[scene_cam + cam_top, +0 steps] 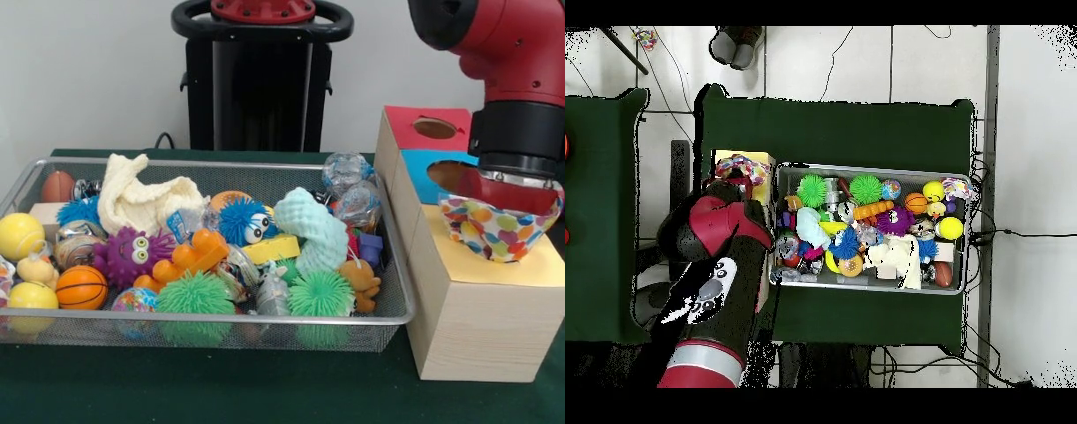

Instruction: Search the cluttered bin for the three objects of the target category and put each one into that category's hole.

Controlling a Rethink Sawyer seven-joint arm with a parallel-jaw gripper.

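At the right of the front view stands a wooden sorting box (477, 327) with a red top, a blue top and a yellow top (538, 265). The red top (410, 115) has a roundish hole (437, 128). The blue top has a dark hole (446, 174). My gripper (515, 177) is low over the yellow top, its end sunk in a bowl-like thing printed with coloured dots (494, 231), red inside. Whether that thing hangs or rests on the box I cannot tell. In the overhead view the gripper (737, 186) is over the dot-printed thing (743, 165).
The wire mesh bin (221, 320) to the left is full of toys: an orange basketball (81, 287), yellow balls (19, 235), green spiky balls (196, 296), a purple fuzzy creature (132, 253), a cream cloth (141, 199), a teal foam piece (313, 231). The bin wall nearly touches the box.
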